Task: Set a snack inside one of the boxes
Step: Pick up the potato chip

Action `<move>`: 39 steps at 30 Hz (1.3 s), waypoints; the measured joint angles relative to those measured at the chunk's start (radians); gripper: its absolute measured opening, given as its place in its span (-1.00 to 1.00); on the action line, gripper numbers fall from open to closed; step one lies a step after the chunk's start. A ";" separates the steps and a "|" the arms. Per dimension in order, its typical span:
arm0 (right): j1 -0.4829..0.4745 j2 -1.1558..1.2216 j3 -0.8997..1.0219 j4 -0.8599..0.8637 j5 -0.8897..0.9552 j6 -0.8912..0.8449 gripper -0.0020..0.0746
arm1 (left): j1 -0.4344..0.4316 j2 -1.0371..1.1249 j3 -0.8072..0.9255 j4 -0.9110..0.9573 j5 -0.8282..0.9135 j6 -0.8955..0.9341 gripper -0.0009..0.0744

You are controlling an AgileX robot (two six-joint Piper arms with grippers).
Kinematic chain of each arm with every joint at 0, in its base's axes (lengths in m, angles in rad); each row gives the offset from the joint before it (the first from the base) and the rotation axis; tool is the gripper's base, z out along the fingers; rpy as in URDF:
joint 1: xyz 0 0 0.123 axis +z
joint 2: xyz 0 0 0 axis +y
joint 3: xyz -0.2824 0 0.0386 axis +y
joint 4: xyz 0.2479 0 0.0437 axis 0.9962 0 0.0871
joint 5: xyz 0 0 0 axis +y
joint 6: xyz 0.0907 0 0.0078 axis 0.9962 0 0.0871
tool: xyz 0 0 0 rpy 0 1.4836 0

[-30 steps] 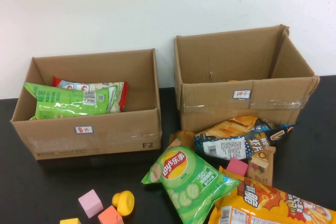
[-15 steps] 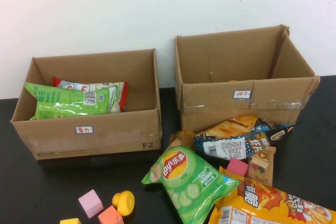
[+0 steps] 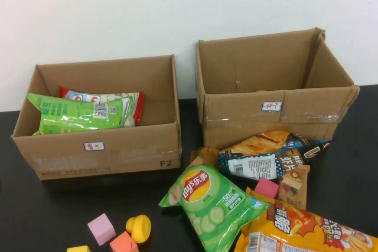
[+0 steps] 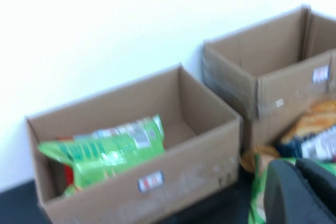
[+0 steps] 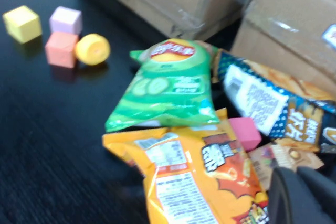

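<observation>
Two open cardboard boxes stand at the back: the left box [image 3: 100, 151] holds a green bag [image 3: 77, 115] and a red-and-white packet [image 3: 106, 97]; a sliver of something yellow shows inside the right box [image 3: 271, 116]. Loose snacks lie in front of the right box: a green Lay's bag [image 3: 209, 205], an orange chips bag [image 3: 307, 231], a dark blue packet [image 3: 260, 163] and a small brown packet [image 3: 293, 186]. Neither arm shows in the high view. My left gripper [image 4: 302, 169] is shut and empty, facing the boxes. My right gripper [image 5: 299, 174] is shut and empty facing the snacks.
Foam blocks lie on the black table at the front left: a pink cube [image 3: 101, 228], a yellow knob [image 3: 139, 227], an orange-red cube [image 3: 124, 243] and a yellow cube [image 3: 78, 248]. Another pink block [image 3: 267, 187] sits among the snacks. A white wall rises behind the boxes.
</observation>
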 joint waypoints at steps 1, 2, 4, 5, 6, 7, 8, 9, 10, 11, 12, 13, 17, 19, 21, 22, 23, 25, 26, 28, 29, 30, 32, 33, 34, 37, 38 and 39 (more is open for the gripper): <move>0.000 0.000 0.000 0.000 0.010 0.000 -0.95 | 0.000 0.000 0.016 -0.008 -0.007 0.000 -0.98; 0.000 0.000 0.000 0.000 0.013 0.000 -0.95 | 0.000 0.000 0.031 -0.018 -0.012 0.000 -0.98; 0.000 0.000 0.000 0.000 0.022 0.000 -0.95 | 0.000 0.000 0.049 -0.040 -0.026 0.000 -0.98; 0.000 0.000 0.000 0.000 0.023 0.000 -0.95 | 0.000 0.000 0.052 -0.044 -0.031 0.000 -0.98; 0.000 0.000 0.000 0.000 0.026 0.000 -0.95 | 0.000 0.000 0.057 -0.048 -0.033 0.000 -0.98; 0.000 0.000 0.000 0.000 0.026 0.000 -0.95 | 0.000 0.000 0.059 -0.053 -0.034 0.000 -0.98; 0.000 0.000 0.000 0.000 0.027 0.000 -0.95 | 0.000 0.000 0.059 -0.058 -0.034 0.000 -0.98; 0.000 0.000 0.000 0.000 0.032 0.000 -0.95 | 0.000 0.000 0.059 -0.065 -0.035 0.000 -0.98; 0.000 0.000 0.000 0.000 0.034 0.003 -0.95 | 0.000 0.000 0.059 -0.070 -0.035 0.000 -0.98; 0.000 0.000 0.000 0.000 0.036 0.013 -0.95 | 0.000 0.000 0.059 -0.079 -0.036 0.000 -0.98; 0.000 0.000 0.000 0.000 0.036 0.029 -0.95 | 0.000 0.000 0.059 -0.086 -0.036 0.000 -0.98; 0.000 0.005 0.000 0.000 0.036 0.061 -0.95 | 0.000 0.000 0.059 -0.090 -0.036 0.000 -0.98; 0.000 0.073 -0.025 -0.004 0.045 0.138 -0.95 | 0.000 0.000 0.059 -0.099 -0.036 0.000 -0.98; 0.000 0.155 -0.055 -0.061 0.046 0.145 -0.95 | 0.000 0.000 0.059 -0.103 -0.036 0.000 -0.98; 0.000 0.208 -0.072 -0.139 0.046 0.147 -0.95 | 0.000 0.000 0.059 -0.105 -0.031 0.000 -0.98; 0.000 0.235 -0.077 -0.192 0.046 0.147 -0.95 | 0.000 0.000 0.059 -0.105 -0.026 0.000 -0.98; 0.000 0.262 -0.080 -0.234 0.043 0.151 -0.95 | 0.000 0.000 0.059 -0.105 -0.021 0.000 -0.98; 0.000 0.293 -0.081 -0.270 0.020 0.171 -0.95 | 0.000 0.000 0.059 -0.103 -0.009 0.000 -0.98; 0.000 0.307 -0.081 -0.272 0.000 0.181 -0.95 | 0.000 0.000 0.059 -0.103 -0.005 0.000 -0.98; 0.000 0.326 -0.082 -0.265 -0.052 0.190 -0.95 | 0.000 0.000 0.059 -0.101 -0.001 0.000 -0.98; 0.000 0.338 -0.085 -0.260 -0.073 0.193 -0.95 | 0.000 0.000 0.059 -0.101 -0.001 0.000 -0.98; 0.000 0.350 -0.088 -0.259 -0.088 0.195 -0.95 | 0.000 0.000 0.059 -0.101 -0.001 0.000 -0.98; 0.000 0.392 -0.109 -0.258 -0.103 0.196 -0.95 | 0.000 0.000 0.059 -0.101 -0.001 0.000 -0.98; 0.000 0.418 -0.124 -0.258 -0.102 0.196 -0.95 | 0.000 0.000 0.059 -0.101 -0.001 0.000 -0.98; 0.000 0.449 -0.142 -0.258 -0.102 0.196 -0.95 | 0.000 0.000 0.059 -0.101 -0.001 0.000 -0.98; 0.000 0.542 -0.207 -0.258 -0.084 0.180 -0.88 | 0.000 0.000 0.059 -0.101 -0.001 0.000 -0.98; 0.000 0.577 -0.234 -0.256 -0.070 0.173 -0.80 | 0.000 0.000 0.059 -0.101 -0.001 0.000 -0.98; 0.000 0.606 -0.256 -0.250 -0.058 0.172 -0.69 | 0.000 0.000 0.059 -0.101 -0.001 0.000 -0.98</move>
